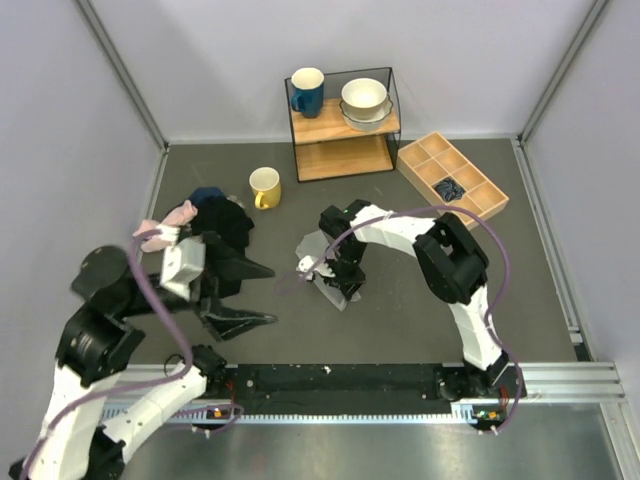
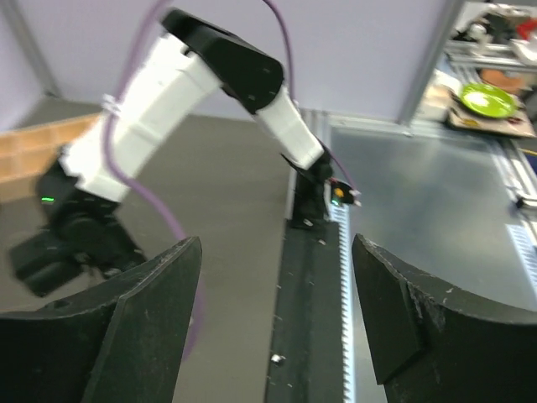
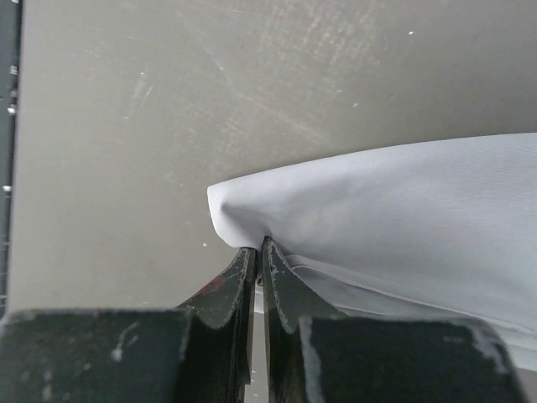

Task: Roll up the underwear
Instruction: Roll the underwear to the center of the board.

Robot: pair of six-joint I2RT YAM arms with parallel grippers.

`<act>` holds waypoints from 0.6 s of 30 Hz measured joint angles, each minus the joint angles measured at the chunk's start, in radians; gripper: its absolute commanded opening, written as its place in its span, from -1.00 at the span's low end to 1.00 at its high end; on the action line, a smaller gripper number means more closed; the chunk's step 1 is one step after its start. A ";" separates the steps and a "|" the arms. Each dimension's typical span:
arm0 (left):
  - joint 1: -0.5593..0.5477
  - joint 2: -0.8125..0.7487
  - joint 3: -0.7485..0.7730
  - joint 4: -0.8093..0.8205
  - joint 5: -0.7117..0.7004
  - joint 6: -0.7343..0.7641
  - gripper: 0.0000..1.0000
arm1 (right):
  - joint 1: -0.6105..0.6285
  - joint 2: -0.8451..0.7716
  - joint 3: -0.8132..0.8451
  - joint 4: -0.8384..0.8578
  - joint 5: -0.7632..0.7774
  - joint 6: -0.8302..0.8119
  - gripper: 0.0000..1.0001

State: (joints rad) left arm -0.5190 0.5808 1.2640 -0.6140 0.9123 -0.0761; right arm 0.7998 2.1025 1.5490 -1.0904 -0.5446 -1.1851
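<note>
Pale lilac walls in a metal frame close in a dark grey bench (image 1: 400,310), with the two arm bases on a rail (image 1: 330,380) along its near edge. Nearest, on the left, the left pincer (image 1: 272,294) hangs above the bench with its fingers well apart and nothing between them. Toward the middle, the right pincer (image 3: 258,248) is down at the surface, its tips pressed together on a folded edge of the underwear (image 3: 403,218), which lies on the bench roughly midway between the rail and the back wall. The cloth looks thin, limp and very light. It will likely sag from any single grip, slide easily on the smooth surface and lose its shape if it is lifted high. The better hold seems to be low on a doubled hem or folded edge, as here, so both layers turn over together. A second hold on the same edge would keep the roll even. Further back lie a dark clothes heap (image 1: 225,225) and a yellow mug (image 1: 265,187). Beyond them are a shelf (image 1: 340,130) and a wooden tray (image 1: 480,205) holding a dark blue bundle (image 1: 447,187).
</note>
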 measured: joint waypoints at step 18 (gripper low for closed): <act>-0.617 0.400 -0.266 0.074 -0.515 0.126 0.41 | -0.076 0.231 0.221 -0.319 -0.160 0.090 -0.91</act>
State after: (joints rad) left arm -1.1362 0.9806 0.9985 -0.5396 0.3969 0.0494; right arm 0.7235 2.3337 1.7702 -1.4097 -0.7048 -1.0950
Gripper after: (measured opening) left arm 0.699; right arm 0.046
